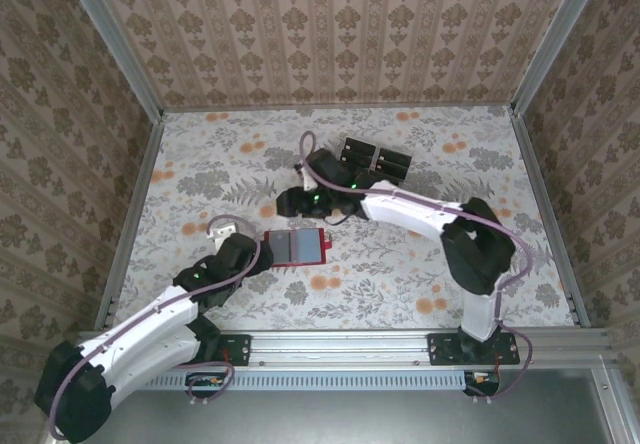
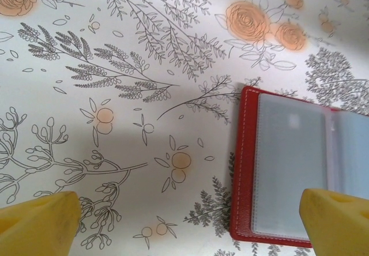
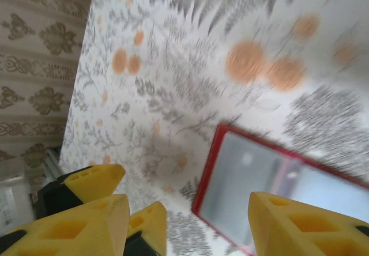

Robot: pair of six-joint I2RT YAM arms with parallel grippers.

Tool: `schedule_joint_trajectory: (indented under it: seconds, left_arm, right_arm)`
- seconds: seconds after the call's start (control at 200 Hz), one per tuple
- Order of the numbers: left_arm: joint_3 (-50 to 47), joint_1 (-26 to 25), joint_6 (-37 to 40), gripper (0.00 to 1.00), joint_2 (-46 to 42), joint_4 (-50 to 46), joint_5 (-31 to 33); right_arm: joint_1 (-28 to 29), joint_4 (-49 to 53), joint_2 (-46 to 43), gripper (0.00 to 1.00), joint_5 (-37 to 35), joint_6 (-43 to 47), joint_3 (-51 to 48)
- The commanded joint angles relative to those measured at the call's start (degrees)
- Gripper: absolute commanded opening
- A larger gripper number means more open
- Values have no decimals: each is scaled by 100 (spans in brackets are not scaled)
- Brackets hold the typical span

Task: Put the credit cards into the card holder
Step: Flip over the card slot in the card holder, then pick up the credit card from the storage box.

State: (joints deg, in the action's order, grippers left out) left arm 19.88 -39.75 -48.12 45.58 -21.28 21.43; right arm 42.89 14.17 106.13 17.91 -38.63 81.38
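One red card holder [image 1: 297, 248] and at least two black credit cards [image 1: 385, 162], bunched together.

Figure: white table cover [image 2: 144, 48] printed with grey foliage and orange roses; red wallet [image 2: 248, 169], grey inside, beside the yellow fingertips [image 2: 40, 221] of the left claw [image 2: 187, 210]; black cards [image 1: 372, 158] near the right claw [image 1: 283, 202]; beige damask walls [image 1: 330, 34].

No lettering, brand mark or number can be read anywhere on the table. The red card holder [image 1: 297, 248] lies open, its greyish sleeves plain. The black credit cards [image 1: 372, 160], at about one o'clock from it, carry pale marks too small to make out. The table cover [image 1: 400, 264] and wallpaper [image 1: 340, 34] bear floral pattern alone.
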Motion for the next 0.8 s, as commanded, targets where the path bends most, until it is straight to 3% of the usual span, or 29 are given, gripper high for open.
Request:
schedule_joint_trajectory:
  seconds: [0.0,0.2,0.41,0.795]
  left_arm:
    - [291,145,336,100,218,14,-259]
    - [671,370,686,100,659,82,-489]
    - [906,494,813,100,995,207,-674]
    - [957,494,755,100,1137,199,-748]
  right_arm:
    - [-388,1177,-250,58,-787,1171,174]
    - [-940,2317,-301,56,-2816,2900,358]
    - [-1044,2548,14,49,-4341,4144,331]
    - [-1316,2398,492,45,-4737,4458,353]
